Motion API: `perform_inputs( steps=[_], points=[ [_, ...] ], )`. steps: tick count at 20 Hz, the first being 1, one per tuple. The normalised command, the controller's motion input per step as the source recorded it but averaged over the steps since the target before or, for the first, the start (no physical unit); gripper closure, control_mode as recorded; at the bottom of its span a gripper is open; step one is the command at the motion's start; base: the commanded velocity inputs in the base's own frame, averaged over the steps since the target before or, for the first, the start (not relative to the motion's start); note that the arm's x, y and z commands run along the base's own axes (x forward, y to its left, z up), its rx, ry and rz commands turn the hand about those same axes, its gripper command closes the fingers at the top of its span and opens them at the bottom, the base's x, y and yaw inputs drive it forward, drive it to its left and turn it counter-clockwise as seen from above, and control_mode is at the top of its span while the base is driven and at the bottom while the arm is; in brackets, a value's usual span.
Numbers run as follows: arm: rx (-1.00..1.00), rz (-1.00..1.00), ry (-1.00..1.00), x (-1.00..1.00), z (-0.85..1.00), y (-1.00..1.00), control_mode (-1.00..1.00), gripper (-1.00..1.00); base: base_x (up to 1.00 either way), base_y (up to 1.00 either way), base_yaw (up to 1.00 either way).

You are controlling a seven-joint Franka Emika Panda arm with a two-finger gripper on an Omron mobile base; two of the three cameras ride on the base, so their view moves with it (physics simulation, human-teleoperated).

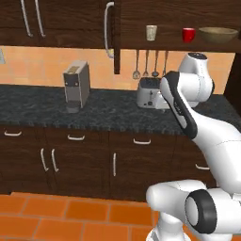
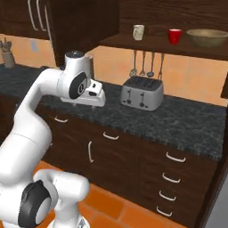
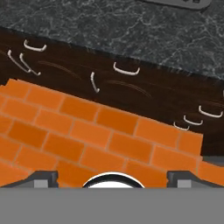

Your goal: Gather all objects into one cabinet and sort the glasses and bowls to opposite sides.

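Pincer open and empty, the cups and bowl wait on the cabinet shelf

Nearest is the pincer (image 3: pixel 112 179). In the hand view its two dark tips stand wide apart at the bottom, with nothing between them, and it looks down at the orange floor (image 3: pixel 87 140) and the base cabinets (image 3: pixel 131 87). The hand hangs in front of the tabletop (image 2: pixel 187 120), well below the shelf.

Farther back, on the tabletop near its back edge, stands the toaster (image 2: pixel 141 92).

Above it is the open cabinet (image 2: pixel 147 42). On its shelf, all upright with mouths up: the tumbler (image 2: pixel 138 31) toward the left end, a red cup (image 2: pixel 174 35) in the middle, the bowl (image 2: pixel 207 37) toward the right end. Each is apart from its neighbour.

The tumbler and cup are probably light, stiff and a little slippery. Their long axis is vertical, so a side hold across the wall seems best. The bowl is wide and low, with its long axis along the shelf. I think it is too wide to span, so take it by the rim.
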Motion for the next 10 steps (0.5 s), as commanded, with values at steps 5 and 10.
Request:
perform_inputs(
  steps=[5,10],
  points=[
    [0.00,0.00,0.00,0.00,0.00,0.00,1.00,-1.00,-0.59,0.00,0.64],
    [0.00,0.00,0.00,0.00,0.00,0.00,1.00,-1.00,-0.52,0.00,0.67]
  ],
)
